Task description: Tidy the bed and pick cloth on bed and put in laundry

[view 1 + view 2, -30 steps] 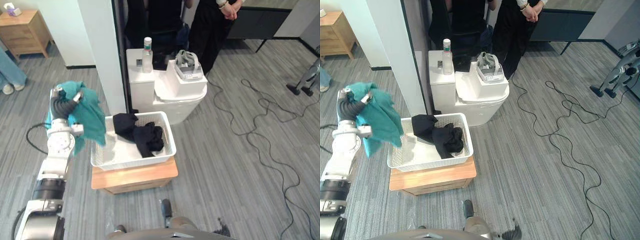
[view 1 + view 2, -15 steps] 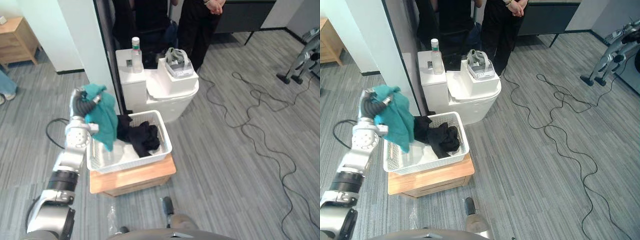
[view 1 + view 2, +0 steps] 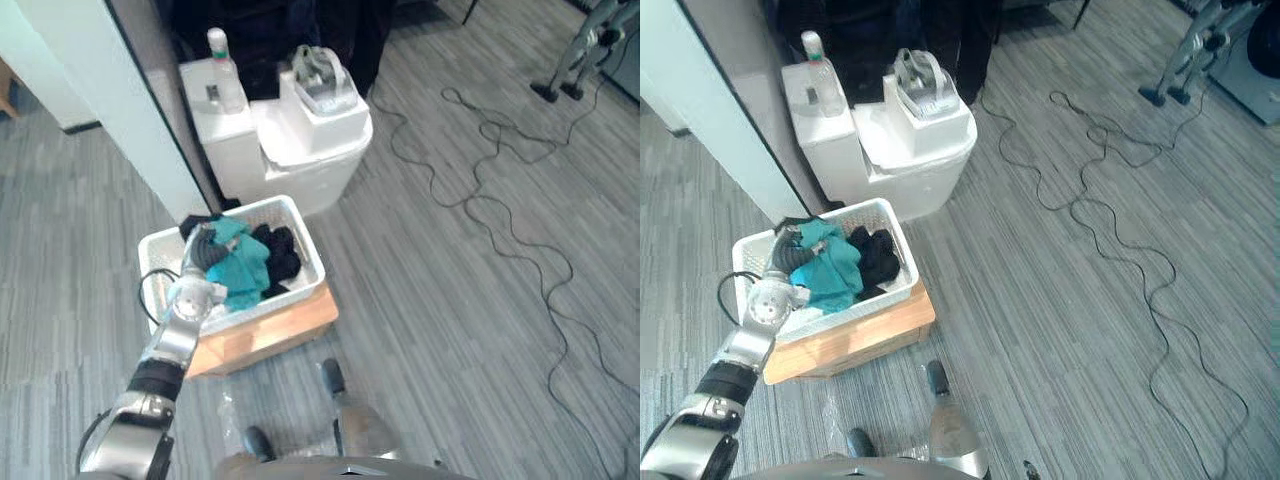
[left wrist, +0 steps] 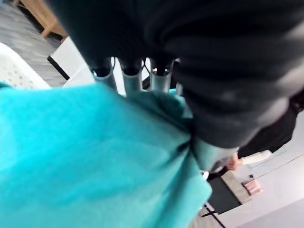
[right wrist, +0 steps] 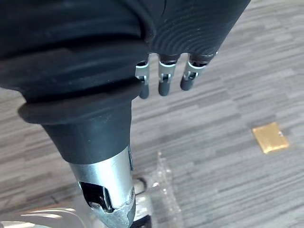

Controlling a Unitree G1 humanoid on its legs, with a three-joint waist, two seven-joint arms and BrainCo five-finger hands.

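The white laundry basket [image 3: 311,241] sits on a low wooden stand [image 3: 275,325] on the grey plank floor [image 3: 420,335], with a white toilet [image 3: 300,150] just behind it. The teal cloth [image 3: 240,272] lies in the basket beside black clothes [image 3: 283,250]. The left hand [image 3: 199,250] is sunk in the cloth and still grips it. The right hand [image 5: 163,80] hangs relaxed and empty.

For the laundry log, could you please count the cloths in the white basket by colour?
Teal cloth: 1, at the left hand.
Black cloth: 1 heap; separate pieces cannot be told apart.
Total: 1 cloth and 1 heap in the basket.
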